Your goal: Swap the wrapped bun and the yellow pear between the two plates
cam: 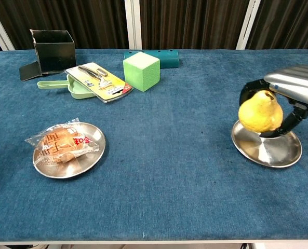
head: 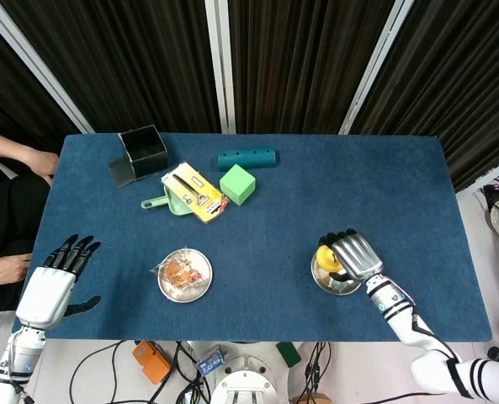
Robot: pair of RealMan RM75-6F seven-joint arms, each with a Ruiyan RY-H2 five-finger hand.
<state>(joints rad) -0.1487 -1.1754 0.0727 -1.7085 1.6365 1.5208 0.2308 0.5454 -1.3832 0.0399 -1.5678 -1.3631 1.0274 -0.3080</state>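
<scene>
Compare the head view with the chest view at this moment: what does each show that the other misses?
Only the head view shows the left hand, open and holding nothing at the table's near left edge, and a person's arm at the far left.

Only the chest view shows the yellow pear from the side, stem up, just above the right plate.

Both show the right hand gripping the pear over that plate, the wrapped bun on the left plate, the green block, black box and packaged tool.
</scene>
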